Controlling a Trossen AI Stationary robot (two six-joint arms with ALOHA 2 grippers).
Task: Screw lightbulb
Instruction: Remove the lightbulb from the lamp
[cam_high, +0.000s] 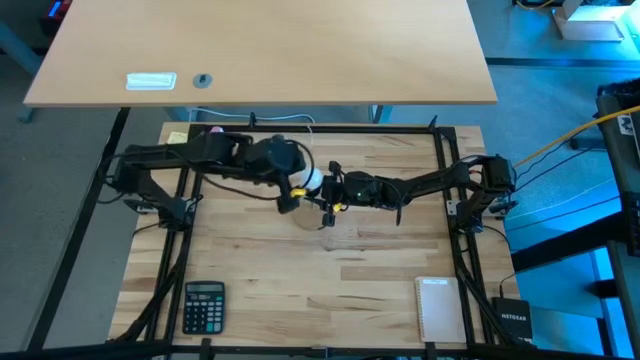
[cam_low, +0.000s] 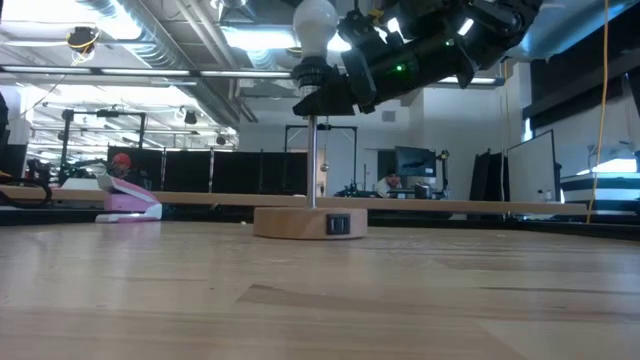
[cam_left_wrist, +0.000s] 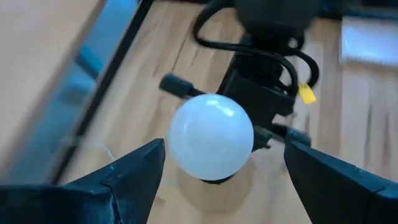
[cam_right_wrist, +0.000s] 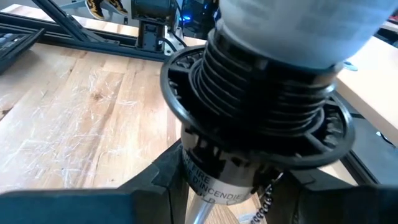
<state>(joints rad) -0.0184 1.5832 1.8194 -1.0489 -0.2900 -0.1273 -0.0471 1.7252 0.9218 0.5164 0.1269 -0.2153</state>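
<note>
The lightbulb (cam_left_wrist: 211, 137) sits upright in the black socket (cam_right_wrist: 255, 124) on its wooden-based stand (cam_low: 310, 222) at mid-table, and the left gripper (cam_left_wrist: 217, 163) is above it with fingers spread clear of the glass. The right gripper (cam_right_wrist: 233, 180) is clamped on the socket, steadying it. This looks like a regrasp between turns; next, the left fingers need to close squarely on the bulb and twist.

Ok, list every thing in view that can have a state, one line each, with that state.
lightbulb: upright, base seated in the socket, unlit.
socket: up on its post, gripped just beneath.
wooden base: flat on the table.
left pincer: open, fingers above the bulb, not touching.
right pincer: shut on the socket below its collar.
calculator: lying flat, untouched.
notepad: closed, lying flat.
</note>
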